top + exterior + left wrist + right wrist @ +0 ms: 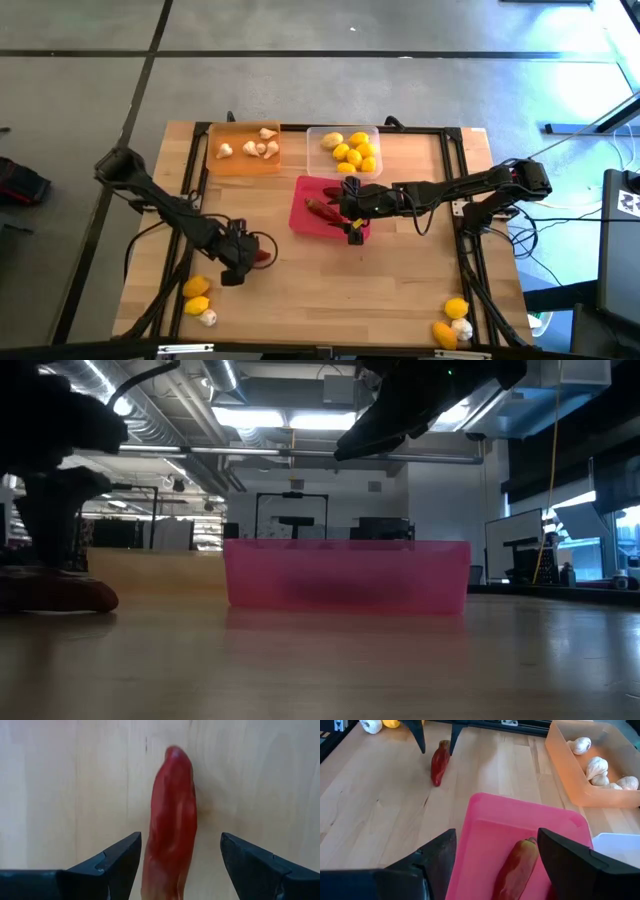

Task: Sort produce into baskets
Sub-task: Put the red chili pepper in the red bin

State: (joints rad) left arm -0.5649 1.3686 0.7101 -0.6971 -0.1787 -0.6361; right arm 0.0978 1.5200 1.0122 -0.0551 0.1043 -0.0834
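Note:
A dark red chili pepper lies on the bare wood near the table's left front; it also shows in the high view. My left gripper is open and low over the table, one finger on either side of the chili's near end, with a gap on both sides. My right gripper is open and empty above the pink-red tray. A second chili lies in that tray. The orange tray holds garlic bulbs. The clear tray holds lemons.
Two lemons and a garlic bulb lie at the table's near left corner. Two lemons and a garlic bulb lie at the near right corner. A black frame rail runs along the table's right side. Bare wood lies between the two arms.

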